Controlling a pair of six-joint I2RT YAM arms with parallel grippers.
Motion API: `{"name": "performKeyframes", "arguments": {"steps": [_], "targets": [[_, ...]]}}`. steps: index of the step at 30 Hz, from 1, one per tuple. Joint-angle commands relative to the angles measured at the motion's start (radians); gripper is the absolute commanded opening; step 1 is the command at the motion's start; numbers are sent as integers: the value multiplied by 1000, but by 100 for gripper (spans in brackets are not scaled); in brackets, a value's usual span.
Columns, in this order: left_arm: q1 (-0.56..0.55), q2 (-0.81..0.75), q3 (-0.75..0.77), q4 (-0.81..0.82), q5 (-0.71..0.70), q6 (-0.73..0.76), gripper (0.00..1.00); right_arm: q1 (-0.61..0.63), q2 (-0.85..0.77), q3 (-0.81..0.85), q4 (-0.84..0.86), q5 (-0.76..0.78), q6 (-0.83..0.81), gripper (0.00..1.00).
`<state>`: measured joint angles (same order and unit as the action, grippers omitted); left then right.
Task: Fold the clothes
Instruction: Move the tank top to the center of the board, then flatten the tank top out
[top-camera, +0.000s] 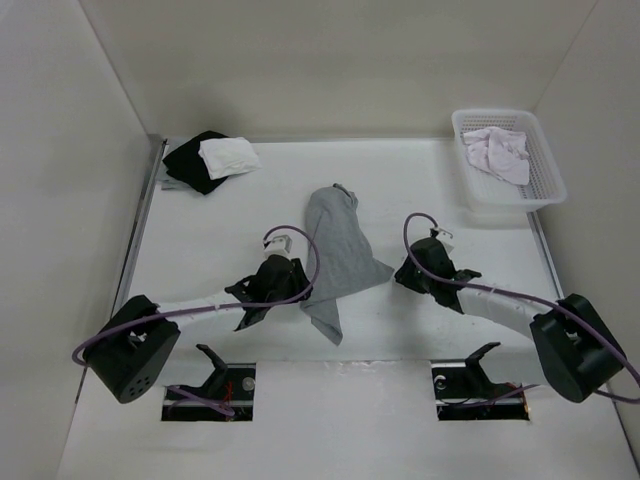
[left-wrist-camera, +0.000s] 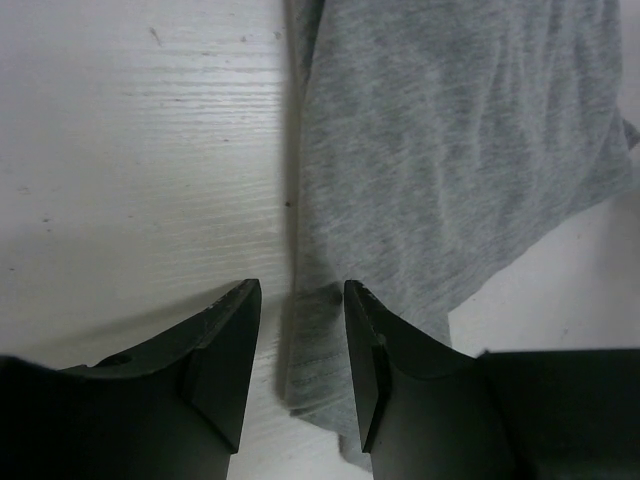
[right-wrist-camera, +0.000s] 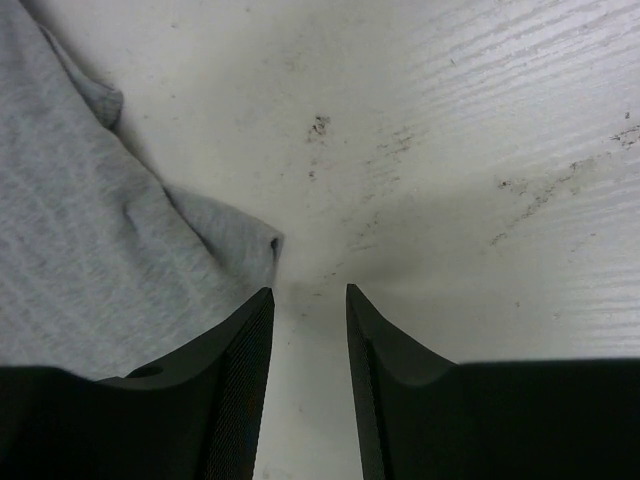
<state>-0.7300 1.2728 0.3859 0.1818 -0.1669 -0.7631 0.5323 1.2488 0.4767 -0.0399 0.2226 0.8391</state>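
Working across the table (top-camera: 200, 230) on the clothes (top-camera: 337, 250), partway through the fold by my guess

The grey garment is lying dead centre as a long rumpled strip running from the far side down toward the arm bases, and both arms are on the move. The left gripper (left-wrist-camera: 300, 290) is moving at the strip's left edge with its jaws spread and the hem lying under the gap, though I can't quite tell if it's brushing the cloth. The right gripper (right-wrist-camera: 308, 292) is moving just off the right-hand corner, jaws parted too, with only bare tabletop between them. The next move is probably calling for both to dip, pinch an edge each, and carry the near end over the far end.
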Motion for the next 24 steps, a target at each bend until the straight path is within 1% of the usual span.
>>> {"name": "performKeyframes", "arguments": {"steps": [1,6,9,12,14,16,20,21,22,23,24], "targets": [[-9,7,8,76,38,-16,38,10,57,43,23,9,11,40],[-4,49,14,151,63,-21,37,-1,104,79,35,-15,-23,39],[4,85,33,179,83,-21,26,-22,126,100,35,-55,-60,38],[23,91,60,182,67,-10,14,-39,144,105,50,-83,-69,38],[48,92,82,180,58,1,11,-45,156,111,61,-104,-84,37],[86,94,120,176,49,7,10,-56,176,123,61,-135,-103,33],[132,117,212,171,43,33,11,-65,201,137,64,-193,-127,27],[136,125,229,168,43,38,14,-62,202,138,64,-203,-130,27],[139,132,246,165,43,44,19,-59,201,135,64,-204,-132,28],[143,137,260,156,41,54,27,-59,199,132,66,-201,-132,31],[148,135,263,148,38,59,32,-59,201,132,67,-201,-133,34]]}}
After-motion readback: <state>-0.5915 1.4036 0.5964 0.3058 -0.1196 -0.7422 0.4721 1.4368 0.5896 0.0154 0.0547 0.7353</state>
